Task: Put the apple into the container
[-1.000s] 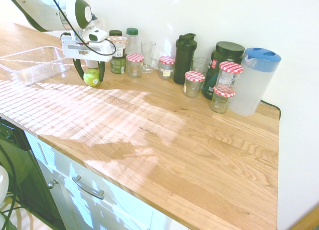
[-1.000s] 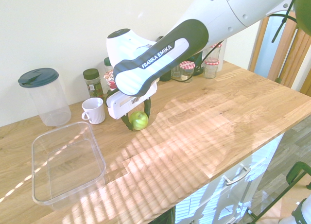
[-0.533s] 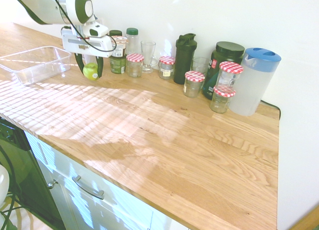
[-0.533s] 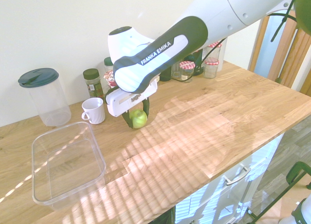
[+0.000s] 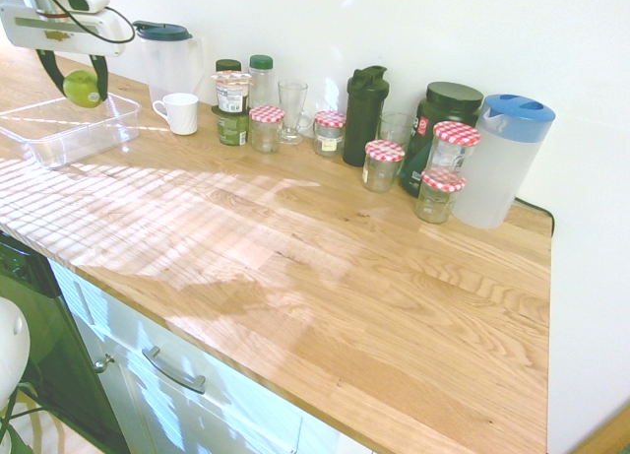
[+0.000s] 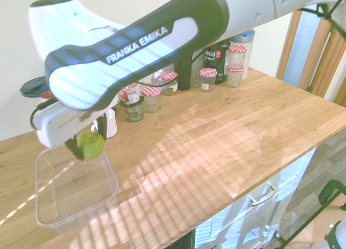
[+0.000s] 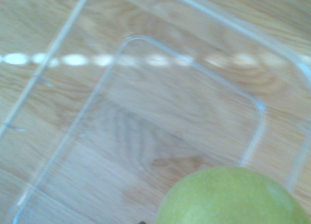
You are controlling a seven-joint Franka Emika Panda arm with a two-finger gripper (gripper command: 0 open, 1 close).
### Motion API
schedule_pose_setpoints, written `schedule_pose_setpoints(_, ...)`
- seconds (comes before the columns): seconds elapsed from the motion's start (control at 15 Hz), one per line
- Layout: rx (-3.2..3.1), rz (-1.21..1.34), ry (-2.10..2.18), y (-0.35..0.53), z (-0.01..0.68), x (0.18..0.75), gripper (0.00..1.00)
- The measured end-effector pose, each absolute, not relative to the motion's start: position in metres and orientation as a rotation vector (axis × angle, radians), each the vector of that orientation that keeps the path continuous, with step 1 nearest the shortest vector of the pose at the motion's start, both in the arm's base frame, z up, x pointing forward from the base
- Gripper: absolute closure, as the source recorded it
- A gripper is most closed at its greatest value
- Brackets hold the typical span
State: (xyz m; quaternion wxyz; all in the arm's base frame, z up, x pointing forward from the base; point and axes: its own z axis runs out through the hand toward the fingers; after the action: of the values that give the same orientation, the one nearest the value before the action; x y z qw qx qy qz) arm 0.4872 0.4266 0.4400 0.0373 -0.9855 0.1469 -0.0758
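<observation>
My gripper (image 5: pixel 77 84) is shut on the yellow-green apple (image 5: pixel 82 88) and holds it in the air above the clear plastic container (image 5: pixel 61 129) at the counter's left end. In the second exterior view the apple (image 6: pixel 90 145) hangs over the far right part of the container (image 6: pixel 65 206), well above its floor. The wrist view looks straight down into the empty container (image 7: pixel 146 127), with the apple (image 7: pixel 233 197) at the picture's lower edge.
A white mug (image 5: pixel 180 112) and a dark-lidded pitcher (image 5: pixel 167 55) stand just behind the container. Further right along the wall stand several red-checked-lid jars (image 5: pixel 383 164), bottles, a glass and a blue-lidded pitcher (image 5: pixel 504 159). The counter's front edge runs along the near side.
The gripper has lifted the apple off the counter and carried it left, from beside the jars to above the container. The mug and dark-lidded pitcher, hidden before in the first exterior view, now show.
</observation>
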Motion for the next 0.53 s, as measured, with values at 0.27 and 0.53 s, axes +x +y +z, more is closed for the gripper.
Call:
schedule_pose_setpoints(0.27,-3.030,-0.197,0.411,0.468,0.390,0.495,0.00)
schedule_pose_setpoints(0.53,-3.040,-0.196,0.436,0.470,0.375,0.507,0.00)
